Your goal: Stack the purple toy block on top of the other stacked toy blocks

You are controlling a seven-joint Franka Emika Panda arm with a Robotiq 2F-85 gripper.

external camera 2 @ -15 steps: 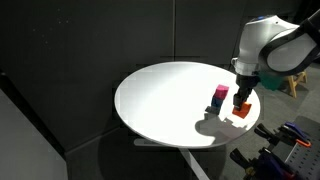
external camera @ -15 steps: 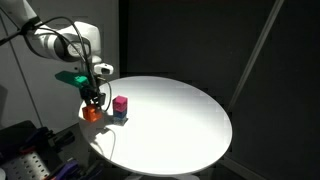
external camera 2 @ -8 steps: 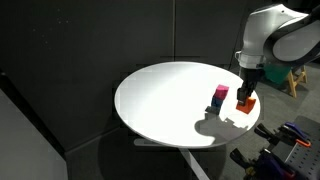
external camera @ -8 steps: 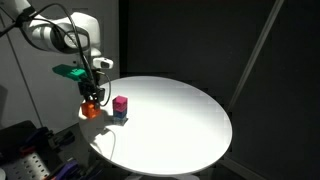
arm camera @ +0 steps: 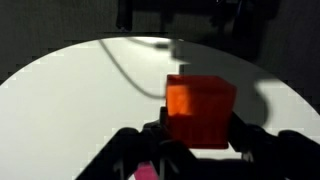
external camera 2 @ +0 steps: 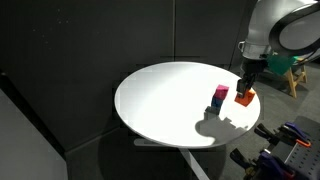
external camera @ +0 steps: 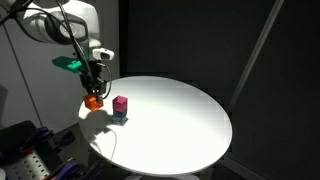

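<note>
Off table (external camera: 170,115), pincer (external camera: 94,96) has raised orange toy block (external camera: 94,102).

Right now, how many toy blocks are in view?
3. The orange block is held in the jaws, lifted above the table. The pink block sits on the blue block beside it. None seems hidden.

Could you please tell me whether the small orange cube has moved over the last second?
Yes. The small orange cube has risen from level with the dark blue cube to level with the magenta-pink cube on it.
</note>
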